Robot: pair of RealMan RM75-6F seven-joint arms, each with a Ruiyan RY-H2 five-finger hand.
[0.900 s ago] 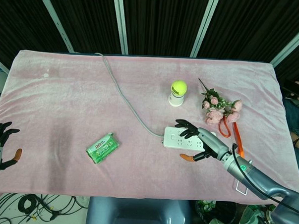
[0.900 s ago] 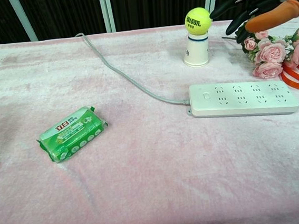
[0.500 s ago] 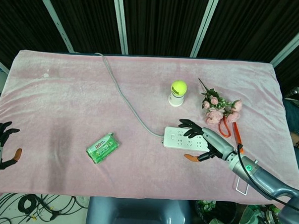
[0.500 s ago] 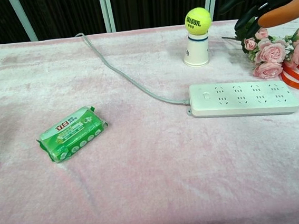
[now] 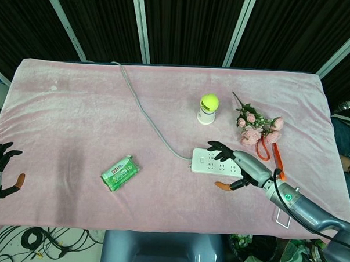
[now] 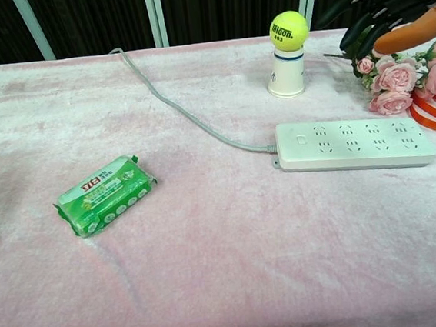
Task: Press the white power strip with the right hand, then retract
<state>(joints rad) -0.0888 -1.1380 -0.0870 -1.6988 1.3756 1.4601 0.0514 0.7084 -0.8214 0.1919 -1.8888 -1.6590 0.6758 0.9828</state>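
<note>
Your right robot hand hangs over the white power strip with its dark fingers spread and the orange-tipped thumb stuck out toward the near edge of the counter. In the head view the hand covers the right half of the strip, so you cannot tell there whether the fingers touch it. The chest view settles it: only the fingertips and the orange thumb show at the top right corner, cut off by the frame, well above the strip, which lies bare on the pink cloth. The forearm slants in from the lower right.

Your left robot hand is cropped at the left edge of the head view, fingers apart, holding nothing.

The strip sits right of center, its grey cable running to the far edge. Beyond it stand a tennis ball on a white cup and pink flowers. A green packet lies to the left.
</note>
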